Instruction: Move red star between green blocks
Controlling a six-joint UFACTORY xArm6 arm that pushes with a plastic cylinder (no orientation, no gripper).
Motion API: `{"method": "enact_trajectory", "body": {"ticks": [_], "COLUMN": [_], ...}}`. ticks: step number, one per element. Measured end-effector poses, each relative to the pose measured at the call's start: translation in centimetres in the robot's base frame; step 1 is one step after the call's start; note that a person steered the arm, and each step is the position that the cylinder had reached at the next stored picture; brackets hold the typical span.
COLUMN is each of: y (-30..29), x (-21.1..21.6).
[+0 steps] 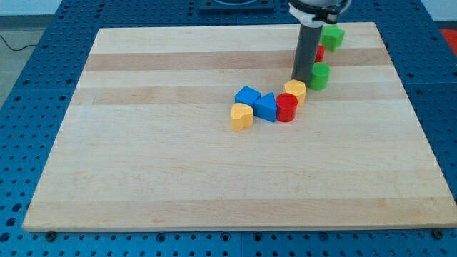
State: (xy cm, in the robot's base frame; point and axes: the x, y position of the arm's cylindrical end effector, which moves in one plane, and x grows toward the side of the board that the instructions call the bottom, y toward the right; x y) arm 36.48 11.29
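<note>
My tip [301,79] rests just left of the lower green block [319,76]; the red star [320,52], mostly hidden, orientation unreadable, sits between it and the upper green block [332,37]; no jaws fitted.

My tip [301,79] rests low on the worktop [178,164] in the upper right part of the view, at the bottom of a straight dark grey rod that stands nearly upright. The rod rises from the tip to a broader fitting at the view's top edge, a pale ring over a black collar, which the frame cuts off, so nothing of the arm above it shows. The tip sits just at the view's left of the green block [319,75] and just above the yellow block [295,91], close to both; whether it touches either cannot be told
</note>
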Motion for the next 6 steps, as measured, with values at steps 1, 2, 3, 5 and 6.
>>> {"method": "enact_trajectory", "body": {"ticks": [1,2,3,5,6], "y": [0.1,-0.2,-0.5,-0.1,1.9], "x": [-2.6,-5.5,-7.6,-7.7,-7.6]}}
